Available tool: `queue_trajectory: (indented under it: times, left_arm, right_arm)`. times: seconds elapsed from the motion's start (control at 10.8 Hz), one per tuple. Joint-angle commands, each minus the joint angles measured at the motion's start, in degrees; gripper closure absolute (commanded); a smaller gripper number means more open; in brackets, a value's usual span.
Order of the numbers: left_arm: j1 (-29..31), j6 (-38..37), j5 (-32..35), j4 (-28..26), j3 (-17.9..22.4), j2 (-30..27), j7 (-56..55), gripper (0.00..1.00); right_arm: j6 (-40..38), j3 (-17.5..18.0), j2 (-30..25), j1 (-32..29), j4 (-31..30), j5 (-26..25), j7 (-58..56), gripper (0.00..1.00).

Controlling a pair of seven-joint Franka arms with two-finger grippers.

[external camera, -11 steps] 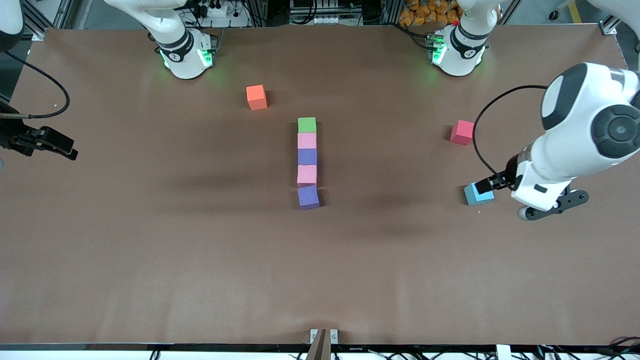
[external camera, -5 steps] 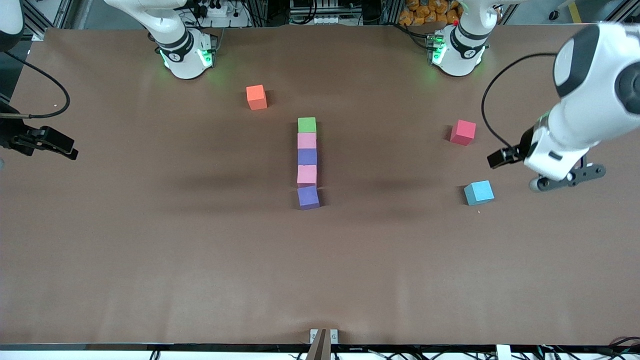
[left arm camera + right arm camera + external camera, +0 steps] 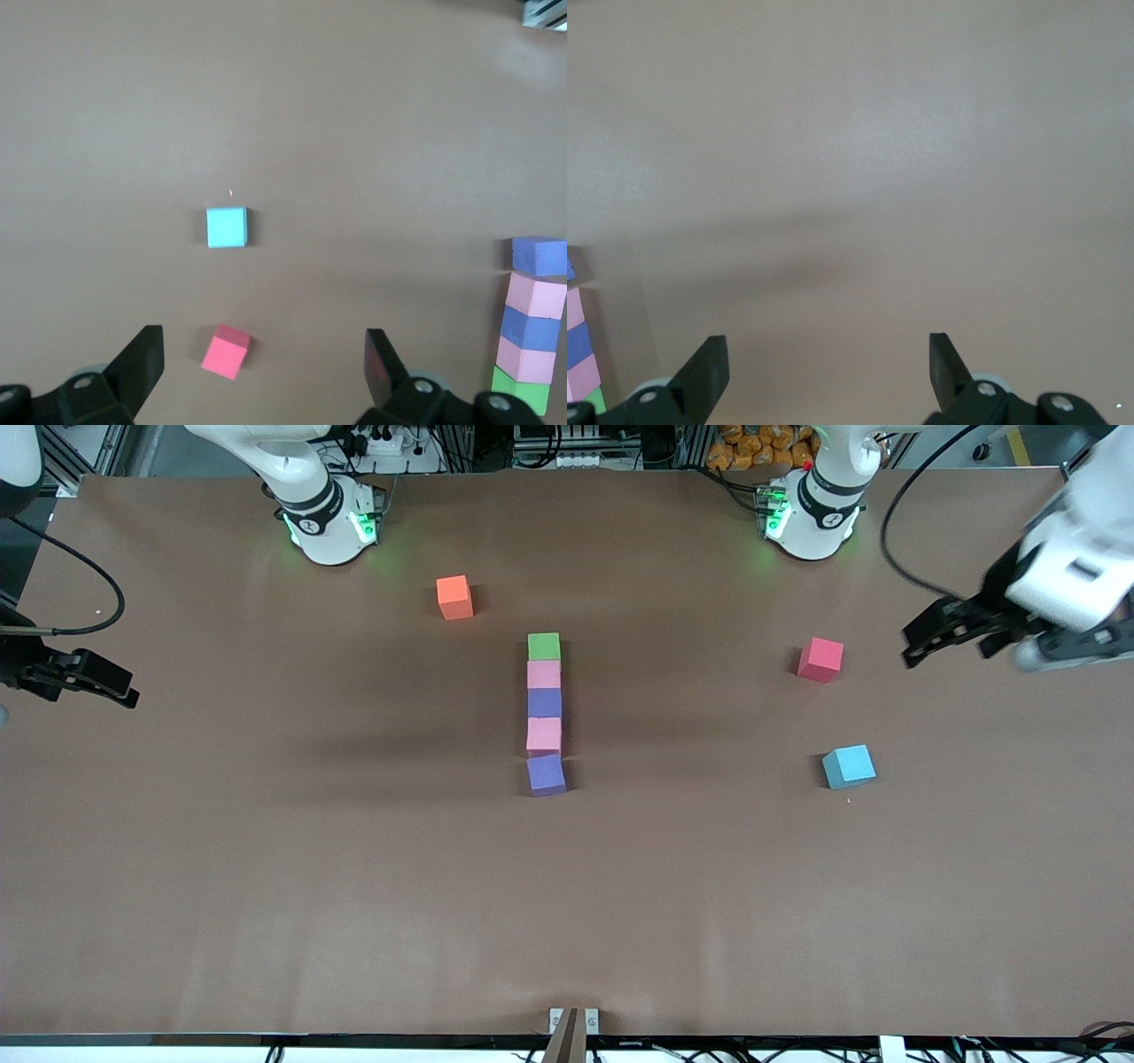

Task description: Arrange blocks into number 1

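Note:
Five blocks form one straight column at the table's middle: green (image 3: 544, 646) nearest the robots' bases, then light pink (image 3: 544, 674), purple (image 3: 545, 703), light pink (image 3: 544, 736) and purple (image 3: 546, 774) nearest the front camera. The last purple one sits slightly turned. The left wrist view shows the same column, green (image 3: 520, 392) up to purple (image 3: 539, 255). My left gripper (image 3: 926, 640) (image 3: 264, 363) hangs open and empty in the air at the left arm's end, beside the red cube. My right gripper (image 3: 111, 689) (image 3: 828, 367) waits open over bare table at the right arm's end.
An orange cube (image 3: 454, 596) sits near the right arm's base. A red cube (image 3: 819, 659) (image 3: 225, 351) and a light blue cube (image 3: 849, 766) (image 3: 227, 227) lie toward the left arm's end, the blue one nearer the front camera.
My left gripper has lifted away from the light blue cube and swung up toward the left arm's end of the table. The blocks and the right arm have not moved.

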Motion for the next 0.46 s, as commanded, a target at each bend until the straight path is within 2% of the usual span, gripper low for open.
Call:
queue_trajectory:
  times: [0.0, 0.37]
  left_arm:
    - [-0.4, -3.2, 2.1, 2.8, 0.5, 1.4, 8.4, 0.00]
    - [0.3, -6.5, 2.6, 3.8, 0.0, 2.2, 9.4, 0.00]
  right_arm:
    - [-0.1, 0.5, -0.6, -0.6, -0.6, -0.6, 0.1, 0.00]
    - [-0.1, 0.5, -0.6, -0.6, -0.7, -0.6, 0.1, 0.00]
